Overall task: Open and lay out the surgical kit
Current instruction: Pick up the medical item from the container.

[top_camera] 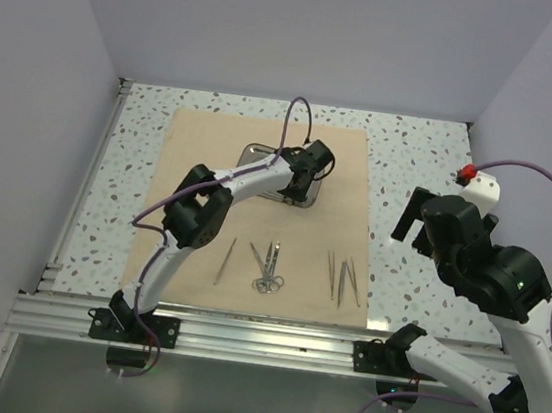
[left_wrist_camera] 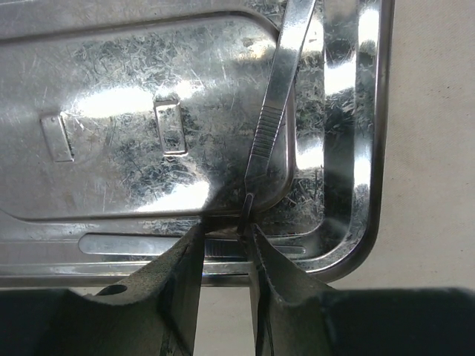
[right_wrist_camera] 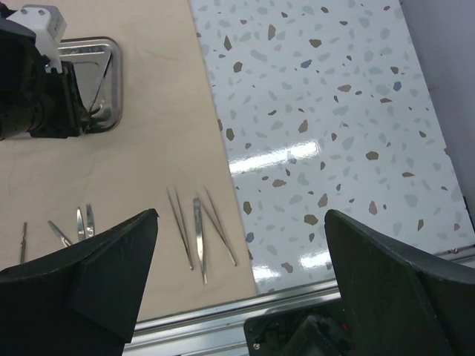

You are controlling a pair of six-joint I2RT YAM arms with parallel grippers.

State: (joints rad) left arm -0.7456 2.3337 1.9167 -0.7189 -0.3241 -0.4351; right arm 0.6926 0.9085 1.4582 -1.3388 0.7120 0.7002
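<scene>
One tray (top_camera: 254,158) on flat wrap (top_camera: 200,167), top view, left gripper (top_camera: 305,175) over it; scissors (top_camera: 269,266) and tweezers (top_camera: 343,278) laid nearer. Left wrist: jaws narrowed around thin end of tool (left_wrist_camera: 278,96) in tray, can't tell if gripped. Right wrist: right gripper (right_wrist_camera: 241,215) wide open, empty.

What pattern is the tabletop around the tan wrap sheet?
The tabletop is white with grey and brown flecks, terrazzo-like; clearest in the right wrist view.

Quantity: one sheet (top_camera: 191,156), one tray (top_camera: 252,153), one scissors (top_camera: 269,271). Two slim tools lie in the tray. Along the sheet's near edge: four or five tweezers (top_camera: 226,261); exact count unclear.
</scene>
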